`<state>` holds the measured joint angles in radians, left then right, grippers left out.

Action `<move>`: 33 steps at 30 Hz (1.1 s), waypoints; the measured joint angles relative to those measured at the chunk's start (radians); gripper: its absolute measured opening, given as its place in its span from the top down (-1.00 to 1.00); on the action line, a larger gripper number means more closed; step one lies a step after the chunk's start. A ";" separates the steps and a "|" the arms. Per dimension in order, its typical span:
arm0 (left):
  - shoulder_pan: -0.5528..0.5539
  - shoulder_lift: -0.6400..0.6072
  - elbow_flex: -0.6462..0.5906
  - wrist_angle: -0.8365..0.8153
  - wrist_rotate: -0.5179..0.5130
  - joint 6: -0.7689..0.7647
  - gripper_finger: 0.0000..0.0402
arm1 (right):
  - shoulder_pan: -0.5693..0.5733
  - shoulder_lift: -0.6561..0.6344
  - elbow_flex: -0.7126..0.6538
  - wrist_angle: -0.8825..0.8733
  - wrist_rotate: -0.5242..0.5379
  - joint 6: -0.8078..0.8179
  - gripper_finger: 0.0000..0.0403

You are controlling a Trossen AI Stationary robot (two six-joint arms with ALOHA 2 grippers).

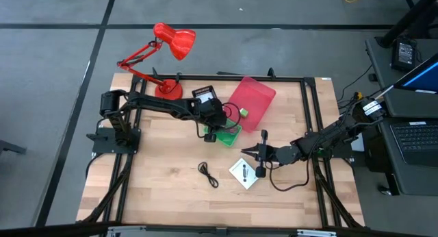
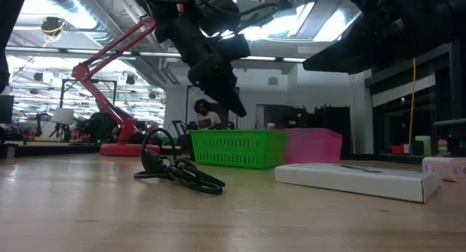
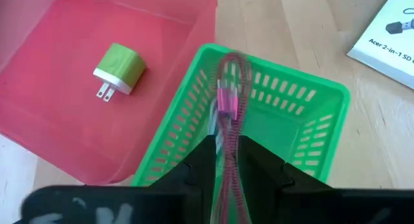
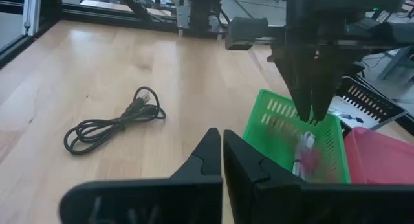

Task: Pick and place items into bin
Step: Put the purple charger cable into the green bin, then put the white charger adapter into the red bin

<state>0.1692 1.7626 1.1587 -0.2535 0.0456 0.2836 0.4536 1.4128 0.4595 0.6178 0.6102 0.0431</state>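
Observation:
My left gripper (image 1: pixel 220 125) hovers over a green slotted basket (image 1: pixel 231 135) and is letting go of a maroon braided cable (image 3: pixel 228 114). That basket stands beside a tilted pink bin (image 1: pixel 250 98), which holds a green plug-in charger (image 3: pixel 118 70). My right gripper (image 1: pixel 254 153) is shut and holds nothing, well above the table just past a white square card box (image 1: pixel 244 173). A coiled black cable (image 1: pixel 207 174) lies on the wood. From the right wrist view I see the left gripper (image 4: pixel 310 111) with the cable (image 4: pixel 304 149) dropping into the basket. My left gripper releases the maroon cable (image 3: pixel 228 143) from between its two fingers, with several strands bunched together. The fingers come from above, pointing down. The cable is loose below them, its looped end with a pink connector (image 3: pixel 226 100) down inside the green basket; whether it touches the basket floor does not show.
A red desk lamp (image 1: pixel 171 45) stands at the table's far left corner. A black frame rail (image 1: pixel 311 120) borders the table. The white box (image 2: pixel 357 180) and black cable (image 2: pixel 175 170) lie on the near half; bare wood (image 1: pixel 157 168) stretches to the left.

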 joint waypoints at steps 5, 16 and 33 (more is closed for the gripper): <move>0.000 0.000 0.000 0.010 0.000 0.000 0.60 | 0.000 0.000 0.000 0.000 0.000 0.000 1.00; -0.030 -0.090 0.000 -0.004 0.000 0.041 0.63 | 0.000 0.000 0.000 -0.003 0.000 -0.004 1.00; -0.162 -0.495 -0.331 0.062 0.043 -0.074 0.99 | 0.000 0.000 0.000 0.008 -0.001 0.006 1.00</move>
<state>0.0071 1.2681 0.8278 -0.1912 0.0883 0.2094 0.4538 1.4128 0.4599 0.6261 0.6094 0.0494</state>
